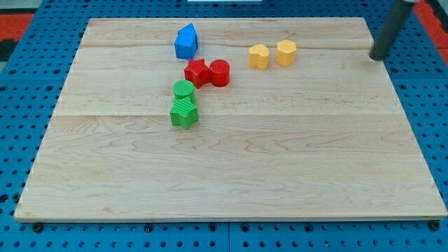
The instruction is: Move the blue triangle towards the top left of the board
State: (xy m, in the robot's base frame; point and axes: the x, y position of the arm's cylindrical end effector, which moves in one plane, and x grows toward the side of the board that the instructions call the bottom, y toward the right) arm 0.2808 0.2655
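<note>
Pale wooden board [231,161] fills most of the frame, laid on a blue pegboard surface [28,91] with red showing at the upper left corner. Dark straight rod enters from the upper right of the frame; its tip [379,57] sits at the board's right edge, near the top, well apart from every block. No jaws on this arm, only the plain rod end, touching no block. Blue blocks [186,41]: 2 appear stacked or pressed together in the upper centre-left of the frame, near the board's top edge; which one is the triangle I cannot tell. Just below and right of them, red star-shaped block [197,72] touching red cylinder block [220,72] on its right. Below those, green round block [184,89] sitting just above and against green star-like block [184,113]. In the upper centre-right, 2 yellow blocks side by side: yellow heart-like block [259,56] and yellow hexagonal block [285,52], close but with a slight gap. The tip is nearest to the yellow pair, still clearly apart.
</note>
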